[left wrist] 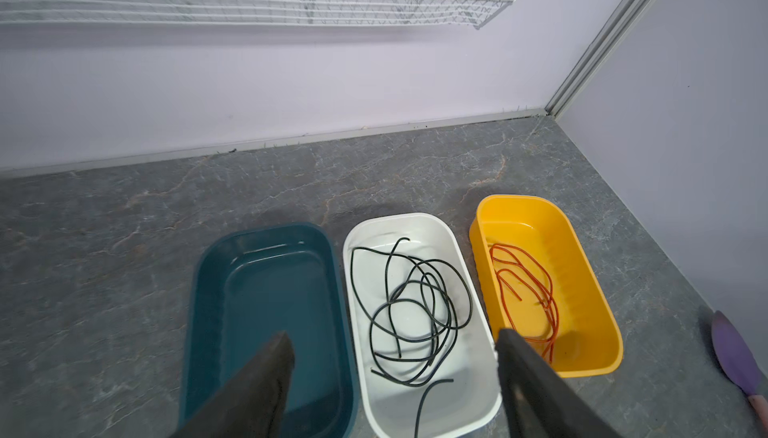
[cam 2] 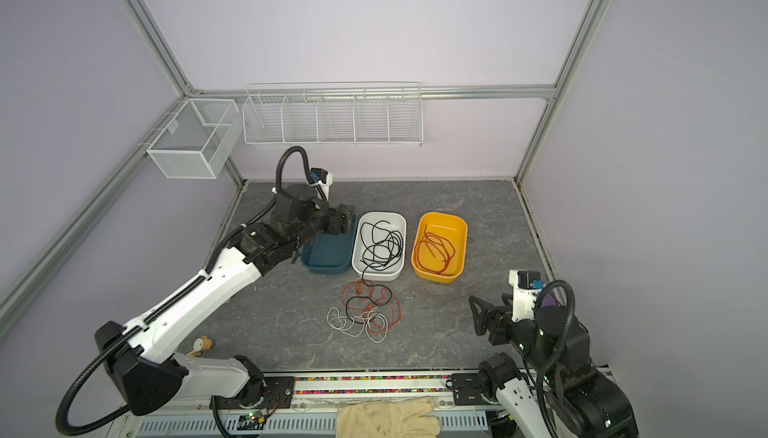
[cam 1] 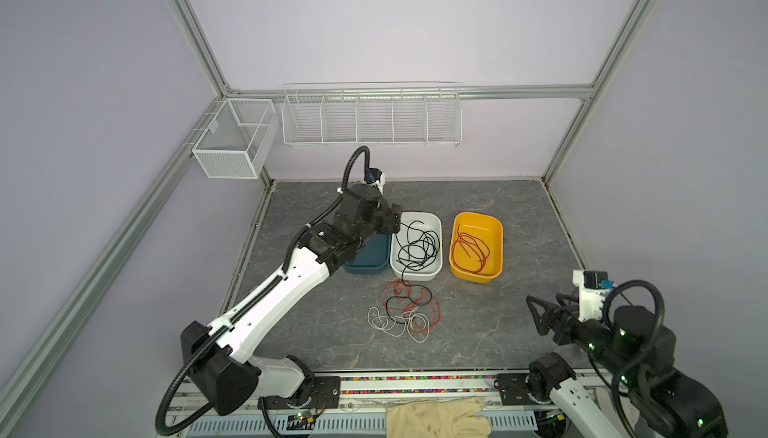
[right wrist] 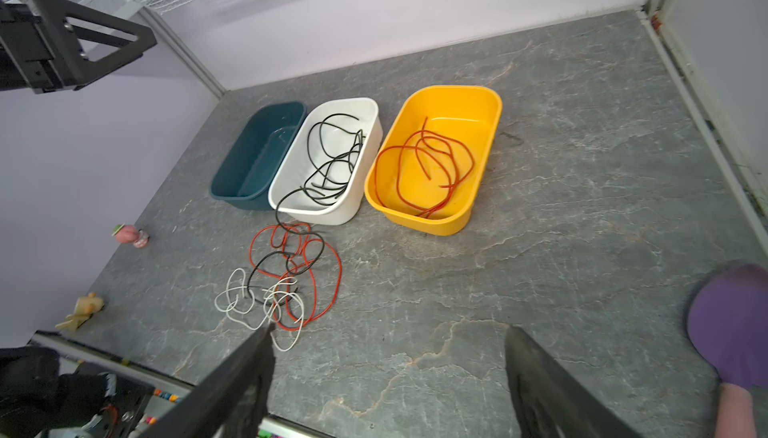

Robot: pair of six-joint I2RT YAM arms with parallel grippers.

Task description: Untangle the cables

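Red, black and white cables lie tangled on the grey table, in front of three bins. A black cable is coiled in the white bin, and one strand trails over its near rim into the tangle. A red cable lies in the yellow bin. My left gripper hovers open over the white bin's far end, holding nothing. At the right front, my right gripper stands open and empty.
A blue bin stands empty left of the white one. On the back wall hangs a wire shelf, and on the left wall a mesh basket. A glove lies at the front edge. A purple utensil and small toys lie at the sides.
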